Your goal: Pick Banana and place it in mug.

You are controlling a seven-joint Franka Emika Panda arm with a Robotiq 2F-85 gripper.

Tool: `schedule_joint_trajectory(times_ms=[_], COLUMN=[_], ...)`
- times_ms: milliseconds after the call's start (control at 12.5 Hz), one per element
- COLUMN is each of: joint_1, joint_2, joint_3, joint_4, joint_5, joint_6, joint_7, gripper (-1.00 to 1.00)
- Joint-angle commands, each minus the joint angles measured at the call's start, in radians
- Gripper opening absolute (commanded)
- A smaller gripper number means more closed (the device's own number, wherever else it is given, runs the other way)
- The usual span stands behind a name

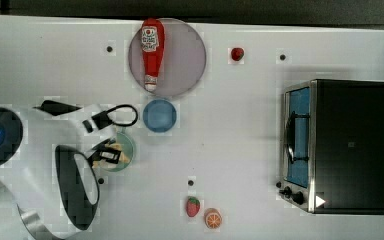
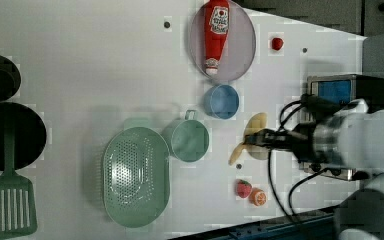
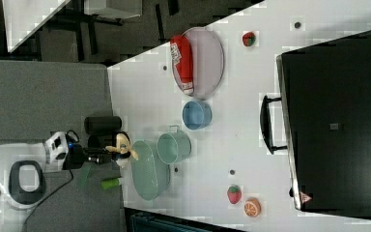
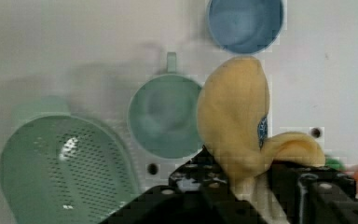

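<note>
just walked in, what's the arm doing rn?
The Panda's gripper is shut on the banana and carries it above the table. The pale green mug stands empty between the blue bowl and the green perforated basket. The wrist view shows the banana beside the mug's opening, not over it, so the drop hasn't happened yet. The ketchup bottle lies on a round plate, untouched.

pale yellow banana (image 4: 233, 121) pinched up off the table, hanging in the air, round mint green mug (image 4: 164, 116) upright below it, empty, handle toward the blue bowl
</note>
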Motion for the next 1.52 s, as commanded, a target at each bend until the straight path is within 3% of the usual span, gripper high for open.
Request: schedule_joint_trajectory(times_ms=[80, 320, 640, 1040, 1520], joint_1=[0.007, 0.007, 0.006, 0.006, -0.017], joint_2=[0.053, 0.114, 0.157, 0.156, 0.044], joint_3=[0.016, 0.017, 0.014, 0.015, -0.077], joint_4=[-0.058, -0.132, -0.17, -0.182, -0.078], joint_5=[0.017, 0.017, 0.017, 0.017, 0.017], joint_6=[0.157, 0.315, 0.386, 0.439, 0.354], joint_7=[0.175, 0.175, 0.175, 0.175, 0.198], gripper=[-0.3, -0.3, -0.29, 0.96, 1.0])
